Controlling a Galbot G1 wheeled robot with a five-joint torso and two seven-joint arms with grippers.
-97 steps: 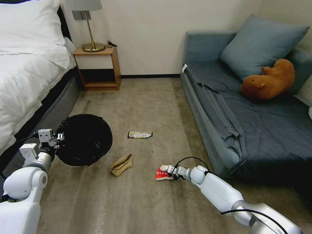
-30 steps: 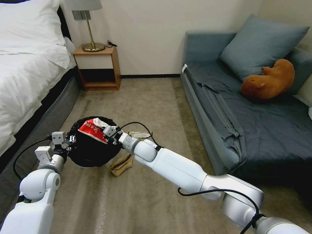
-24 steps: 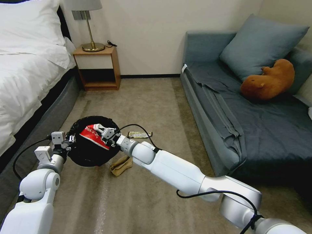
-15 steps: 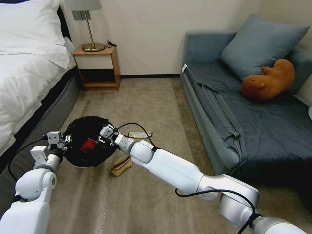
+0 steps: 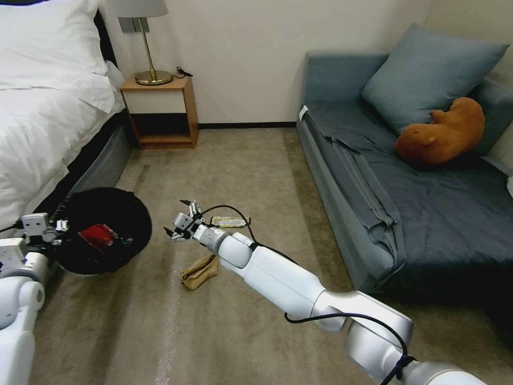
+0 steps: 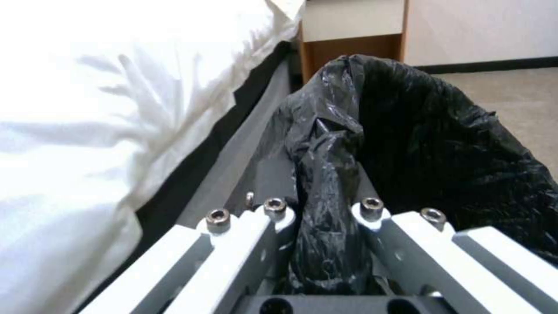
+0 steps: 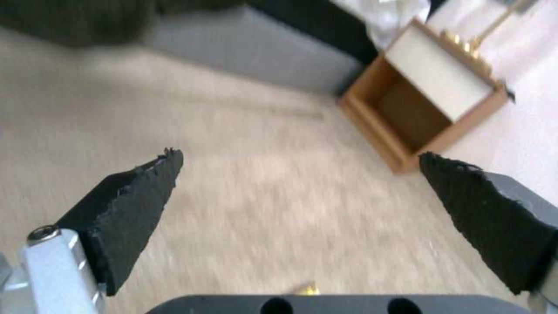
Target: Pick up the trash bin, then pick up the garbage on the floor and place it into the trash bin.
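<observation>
The left gripper clenched the bag-lined rim of the trash bin, holding it off the carpet beside the bed at the left. From above, a red wrapper lay inside the bin. The left wrist view instead showed the black liner bunched between the fingers. The right gripper hung over the carpet right of the bin, spread wide and empty. A tan paper bag and a flat snack wrapper lay nearby.

Open carpet mid-room (bed left, sofa right)
</observation>
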